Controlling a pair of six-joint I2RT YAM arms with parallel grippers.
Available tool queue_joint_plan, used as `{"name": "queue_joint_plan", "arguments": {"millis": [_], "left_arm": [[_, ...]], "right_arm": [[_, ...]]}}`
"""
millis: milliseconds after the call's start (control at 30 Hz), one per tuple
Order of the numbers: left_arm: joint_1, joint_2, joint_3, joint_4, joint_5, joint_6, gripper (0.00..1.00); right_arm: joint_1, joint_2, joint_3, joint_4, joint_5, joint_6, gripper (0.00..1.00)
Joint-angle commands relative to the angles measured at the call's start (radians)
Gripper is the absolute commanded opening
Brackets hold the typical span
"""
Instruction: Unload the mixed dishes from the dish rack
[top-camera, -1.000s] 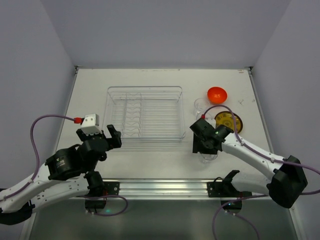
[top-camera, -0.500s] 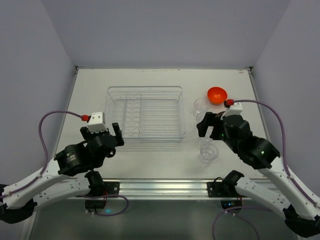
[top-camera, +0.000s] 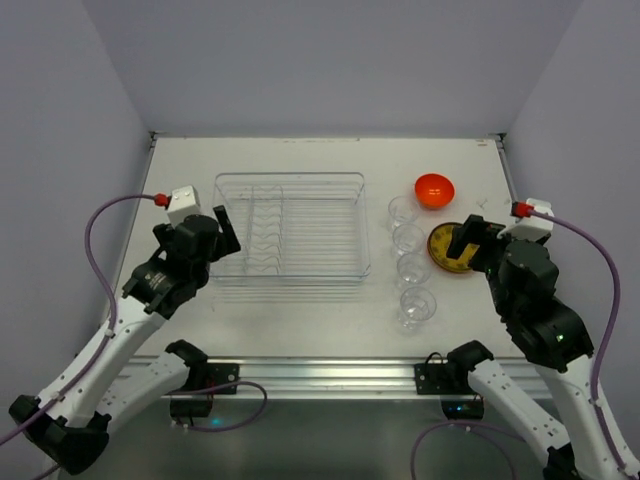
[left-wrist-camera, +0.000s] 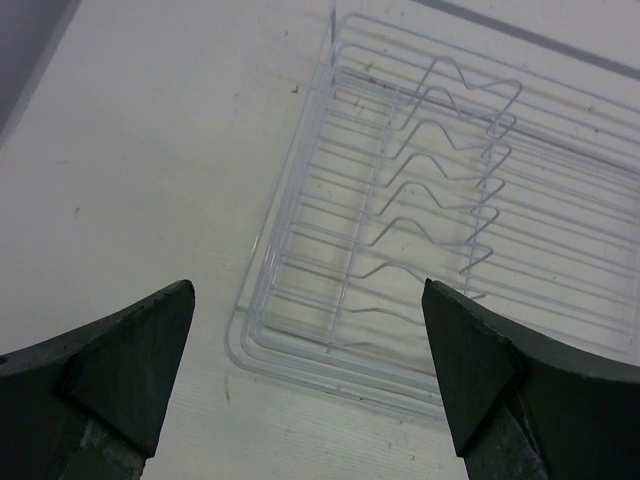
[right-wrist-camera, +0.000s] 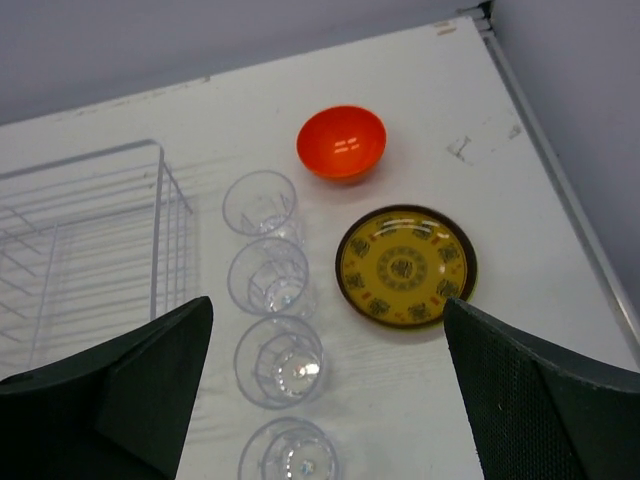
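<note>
The dish rack (top-camera: 290, 225), a clear tray with wire dividers, stands at the table's middle with nothing in it; its near left corner shows in the left wrist view (left-wrist-camera: 330, 330). To its right several clear glasses (top-camera: 408, 238) stand upright in a row. Beyond them are the orange bowl (top-camera: 434, 189) and the patterned yellow plate (top-camera: 447, 250), which also show in the right wrist view as bowl (right-wrist-camera: 341, 141), plate (right-wrist-camera: 405, 264) and glasses (right-wrist-camera: 279, 360). My left gripper (top-camera: 222, 235) hovers open at the rack's left end. My right gripper (top-camera: 468, 240) hangs open above the yellow plate, holding nothing.
Grey walls close the table (top-camera: 180, 180) at the left, back and right. A metal rail (top-camera: 320, 375) with the arm bases runs along the near edge. The rack's wire dividers (left-wrist-camera: 440, 190) stand up from its floor.
My right gripper has opened, leaving the nearest glass standing, and has risen and drawn back to the right over the yellow plate. The left arm has shifted slightly farther in at the rack's left end.
</note>
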Motion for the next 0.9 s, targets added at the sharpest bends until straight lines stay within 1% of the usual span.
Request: {"name": "queue_joint_plan", "arguments": {"millis": [0,100,133,167,233,267,300,400,600,867], "left_arm": [[0.088,-0.054,0.117,0.046,0.077,0.126,1.0],[0.1,-0.129,0.159,-0.069,0.002,0.145,1.0],[0.1,-0.158,0.168,-0.086,-0.007,0.168,1.0],[0.1,-0.227,0.165,-0.098,-0.013,0.18,1.0],[0.1,-0.298,0.148,-0.114,-0.024,0.233,1.0],[0.1,-0.356,0.145,-0.123,-0.022,0.252,1.0],[0.1,-0.378,0.143,-0.129,-0.015,0.267,1.0],[0.1,-0.436,0.157,-0.169,0.002,0.298,1.0],[0.1,-0.482,0.241,-0.241,-0.009,0.352,1.0],[0.1,-0.511,0.248,-0.244,-0.007,0.366,1.0]], "right_arm": [[-0.021,0.006,0.045,-0.16,-0.144,0.026,0.99],[-0.02,-0.074,0.048,-0.228,-0.069,0.051,0.99],[-0.02,-0.095,0.051,-0.269,-0.034,0.053,0.99],[-0.02,-0.118,0.056,-0.288,0.033,0.047,0.99],[-0.02,-0.184,0.09,-0.326,0.077,0.051,0.99],[-0.02,-0.207,0.097,-0.326,0.069,0.029,0.99],[-0.02,-0.256,0.099,-0.305,0.047,-0.031,0.99],[-0.02,-0.313,0.098,-0.28,0.01,-0.096,0.99],[-0.02,-0.368,0.142,-0.343,-0.032,-0.113,0.99],[-0.021,-0.37,0.165,-0.356,-0.062,-0.098,0.99]]}}
